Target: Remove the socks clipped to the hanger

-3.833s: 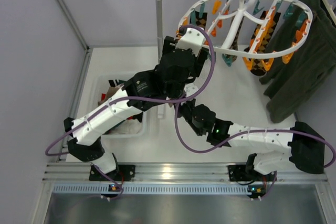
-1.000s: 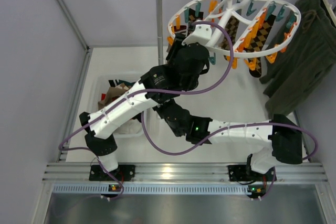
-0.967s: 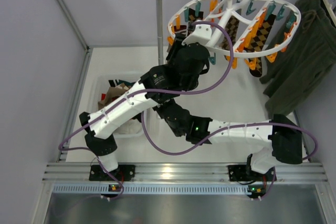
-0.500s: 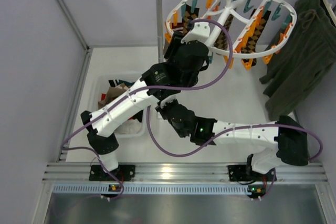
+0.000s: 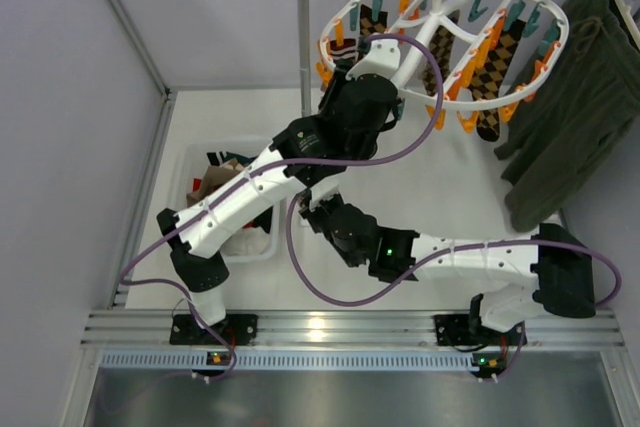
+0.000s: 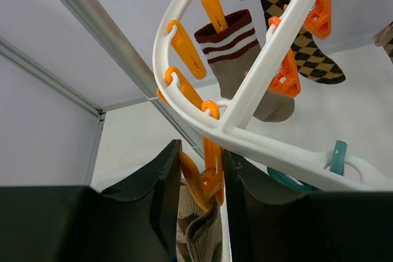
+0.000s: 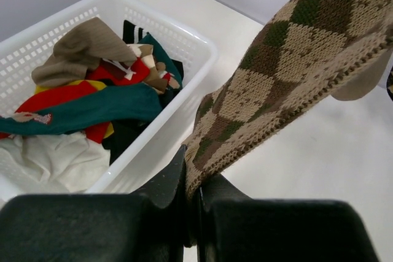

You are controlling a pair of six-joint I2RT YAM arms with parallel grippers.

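Knitted tan-and-brown argyle sock (image 7: pixel 288 78) pinched tight by right gripper (image 7: pixel 191 179) | left gripper (image 6: pixel 201 164) squeezing glossy orange clip (image 6: pixel 209 173) | under white plastic oval hanger (image 6: pixel 261 78)

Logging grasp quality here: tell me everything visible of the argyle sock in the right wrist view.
The argyle sock is soft knit: tan, brown and dark green diamonds, with a paler ribbed edge. Pulled straight, it slants from lower centre to the upper right corner, where it leaves view. The right hand, shut, pinches its lower end. The white basket sits beside it.
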